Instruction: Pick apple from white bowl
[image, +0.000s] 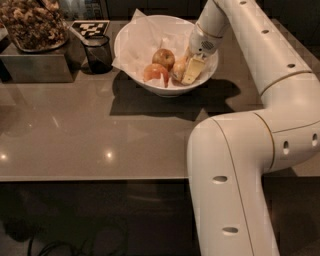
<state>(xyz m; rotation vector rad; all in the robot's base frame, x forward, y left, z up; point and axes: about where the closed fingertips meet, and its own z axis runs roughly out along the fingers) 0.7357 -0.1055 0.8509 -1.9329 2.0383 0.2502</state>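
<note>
At the far left we see a tray of dry brown clumps (31, 24) sitting on a grey metal box (37, 67) at the back of the brown table (75, 130). Just right of it lies a black-and-white marker card (90, 27), with a dark glass cup (98, 53) standing in front of the card. Next comes the white bowl (165, 89), lined with crumpled white paper (137, 42) and casting a shadow toward us. Inside it, an orange-red apple (155, 74) lies lowest on the left, a yellow-red apple (163, 58) sits behind it, and the apple (177, 70), a pale yellowish-tan one, rests at the right side of the bowl, partly hidden. The gripper (190, 75) reaches down into the bowl right against that apple's right flank; we cannot tell whether it is clamped on the fruit or loose. The thick white arm (250, 150) fills the right side.
</note>
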